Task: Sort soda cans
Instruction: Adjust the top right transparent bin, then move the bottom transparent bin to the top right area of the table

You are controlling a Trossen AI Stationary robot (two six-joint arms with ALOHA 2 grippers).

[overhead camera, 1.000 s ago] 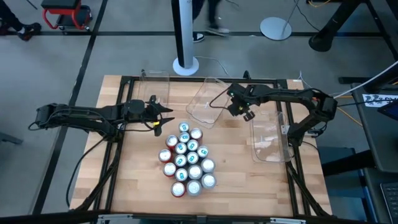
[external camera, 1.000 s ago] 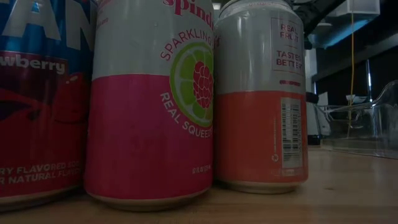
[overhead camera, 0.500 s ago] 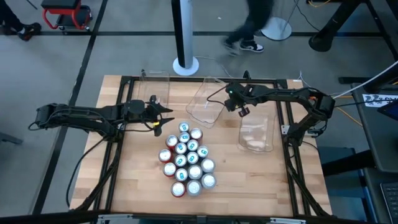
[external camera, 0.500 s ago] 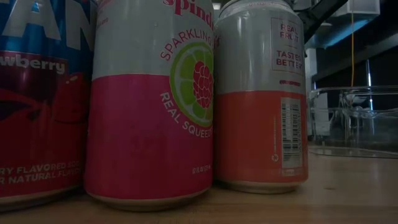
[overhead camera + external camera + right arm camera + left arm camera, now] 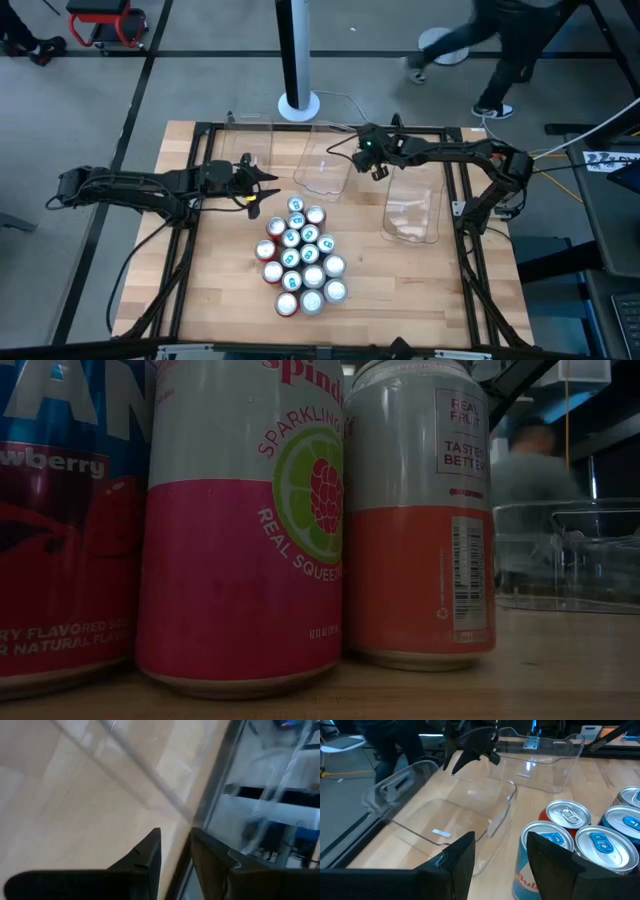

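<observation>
Several soda cans [image 5: 303, 255] stand upright in a tight cluster mid-table, with silver tops and red, teal or white bodies. They fill the low view [image 5: 240, 520]. My left gripper [image 5: 268, 186] is open just beyond the cluster's far left end. In its wrist view [image 5: 500, 855] the nearest cans [image 5: 565, 820] stand beside its fingers, untouched. My right gripper [image 5: 378, 170] is between two clear bins at the table's far side, almost shut at the middle bin's right side. My right gripper is on the middle clear bin at its far right side [image 5: 389, 176], coming from above and the far side. In its wrist view the clear wall's edge [image 5: 186, 817] runs into the narrow gap between the fingers [image 5: 150, 850]. The bin's bottom rests on the table.
A second clear bin [image 5: 325, 165] lies just right of my right gripper, and a third [image 5: 250, 140] is at the far left by my left arm. A black frame rail [image 5: 455, 200] borders the table's right side. A person [image 5: 510, 40] walks past beyond the far edge.
My right gripper has moved toward the table's left edge and slightly toward the far edge. The right-hand clear bin has slid left along the table. The middle bin, tilted before, now lies squarer to the table. A person has crossed behind the table.
</observation>
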